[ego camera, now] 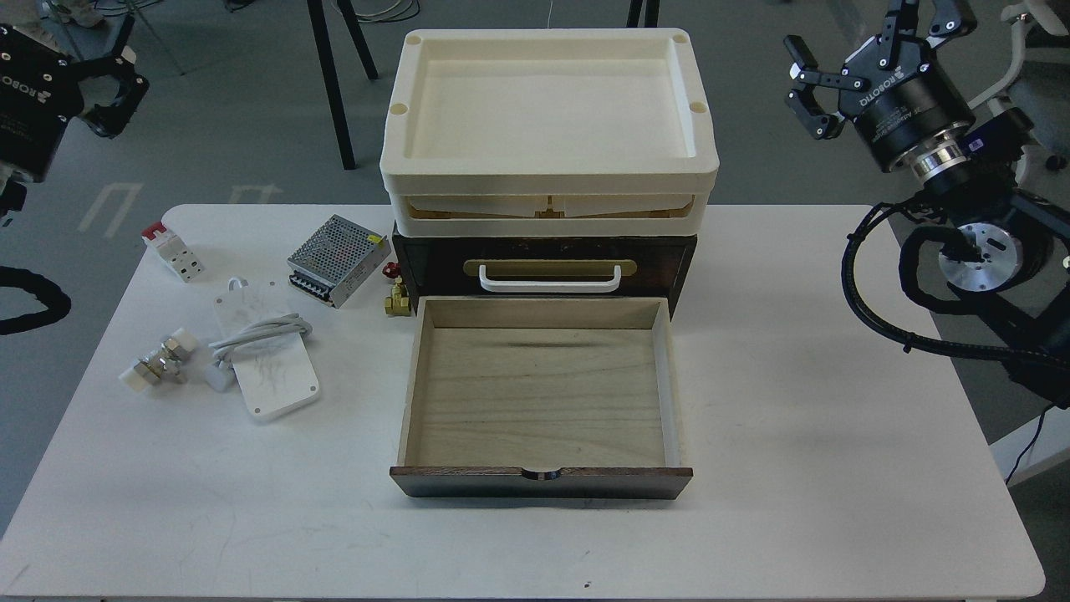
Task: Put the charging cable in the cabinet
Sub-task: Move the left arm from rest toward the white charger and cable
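The charging cable (266, 355), a flat white scuffed block with a light grey cord wrapped across it and a white plug at its left, lies on the table left of the cabinet. The cabinet (543, 267) is a dark-brown chest at the table's middle with a cream tray on top; its lower pale-wood drawer (542, 393) is pulled fully out and holds nothing. My left gripper (117, 88) hovers off the table's far left corner, fingers spread open. Beyond the far right corner, held high, my right gripper (807, 84) is open as well. Neither holds anything.
A silver perforated metal box (337, 259) sits behind the cable. A small white and red breaker (173, 251) lies far left, a metal fitting (159, 364) beside the cable, a brass valve (395, 297) at the cabinet's left foot. Black hoses (919, 334) hang from my right arm.
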Controlling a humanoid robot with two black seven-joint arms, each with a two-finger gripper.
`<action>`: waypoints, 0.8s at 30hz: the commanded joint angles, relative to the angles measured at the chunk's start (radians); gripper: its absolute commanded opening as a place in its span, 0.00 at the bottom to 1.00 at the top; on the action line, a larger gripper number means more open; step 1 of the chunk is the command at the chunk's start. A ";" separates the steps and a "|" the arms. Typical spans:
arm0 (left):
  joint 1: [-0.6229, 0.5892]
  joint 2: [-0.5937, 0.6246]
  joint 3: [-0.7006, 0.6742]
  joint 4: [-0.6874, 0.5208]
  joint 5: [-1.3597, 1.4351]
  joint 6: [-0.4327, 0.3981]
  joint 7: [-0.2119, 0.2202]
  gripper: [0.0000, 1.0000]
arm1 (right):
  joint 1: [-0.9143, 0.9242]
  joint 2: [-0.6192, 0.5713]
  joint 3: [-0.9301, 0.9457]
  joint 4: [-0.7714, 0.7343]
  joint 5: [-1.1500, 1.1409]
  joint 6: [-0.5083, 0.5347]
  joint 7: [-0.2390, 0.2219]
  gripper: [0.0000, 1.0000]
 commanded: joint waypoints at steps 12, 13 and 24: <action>-0.018 -0.164 -0.028 0.218 -0.136 0.000 -0.032 1.00 | -0.014 -0.022 0.124 -0.017 0.004 0.000 0.000 1.00; -0.018 -0.162 -0.048 0.182 -0.136 0.000 -0.054 1.00 | -0.015 -0.034 0.126 -0.019 0.004 0.000 0.000 1.00; 0.033 0.032 -0.123 -0.282 0.386 0.000 -0.103 1.00 | -0.106 -0.145 0.129 -0.022 0.013 -0.009 0.000 1.00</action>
